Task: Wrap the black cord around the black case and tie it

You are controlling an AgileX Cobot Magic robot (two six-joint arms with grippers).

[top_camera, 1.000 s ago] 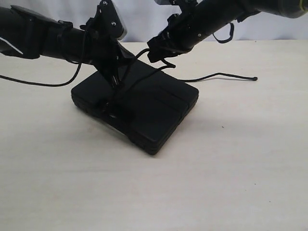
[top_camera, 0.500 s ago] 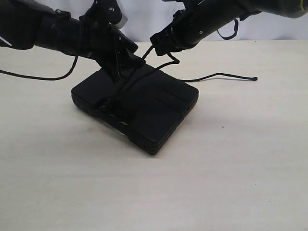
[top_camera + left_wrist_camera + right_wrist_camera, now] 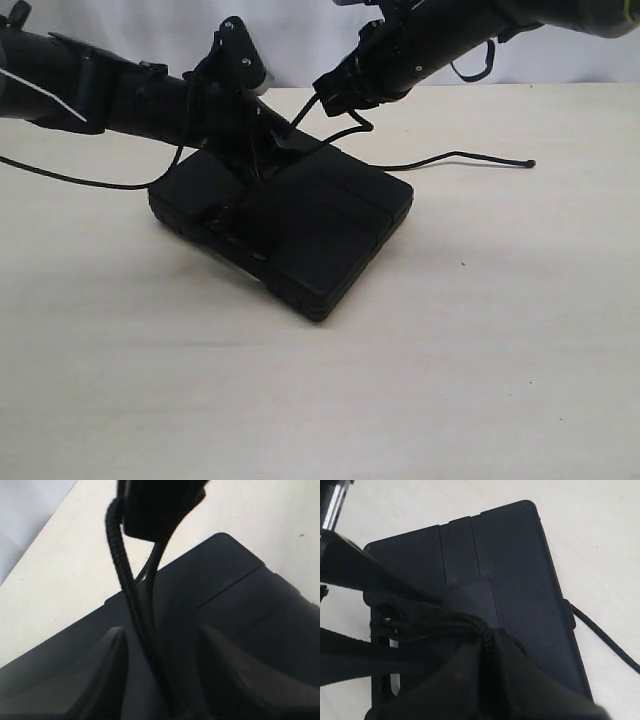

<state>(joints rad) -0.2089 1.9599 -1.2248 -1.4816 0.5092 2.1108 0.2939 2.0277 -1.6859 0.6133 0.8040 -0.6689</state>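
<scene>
One black case (image 3: 320, 225), lying flat on the pale table (image 3: 450, 380), with one corner pointing to the front. Across its top, the black cord (image 3: 460, 154), with a few strands pulled up off the case toward the right gripper. One loose end of the cord out on the table, past the case on the right side, ending in a small knot. More cord bunched up by the handle slot of the case. Just above the case, the left gripper (image 3: 262, 150), fingers (image 3: 107, 680) wide apart, cord strands running up between them and not pinched. A bit higher and to the right, the right gripper (image 3: 335, 95), squeezed tight on the black cord, holding it up over the back of the case. Behind everything, a white wall (image 3: 300, 40).
</scene>
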